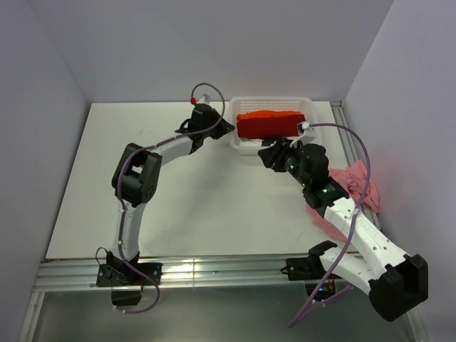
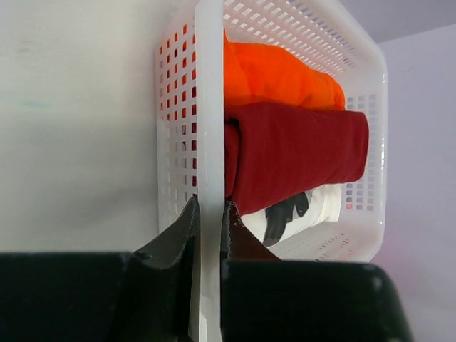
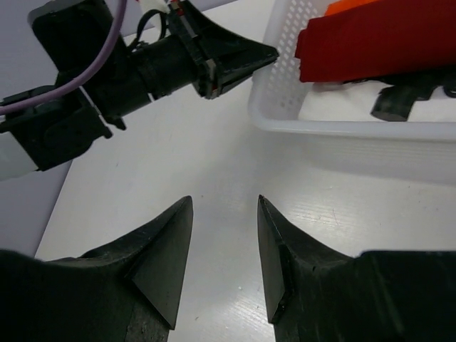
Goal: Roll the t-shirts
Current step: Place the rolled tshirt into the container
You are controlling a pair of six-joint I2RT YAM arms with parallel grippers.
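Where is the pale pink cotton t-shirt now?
Top view: the pink t-shirt lies crumpled at the table's right edge, partly under the right arm.

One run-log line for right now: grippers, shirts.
left gripper: shut on basket rim | right gripper: open, empty, above table | orange t-shirt, dark red t-shirt: rolled, in basket | pink t-shirt: crumpled, table's right edge

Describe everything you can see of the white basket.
The white basket is a rectangular plastic tub with lattice walls and a solid rim, standing upright on the far side of the table. It holds an orange roll, a dark red roll and a white printed roll. The left gripper is shut on its rim.
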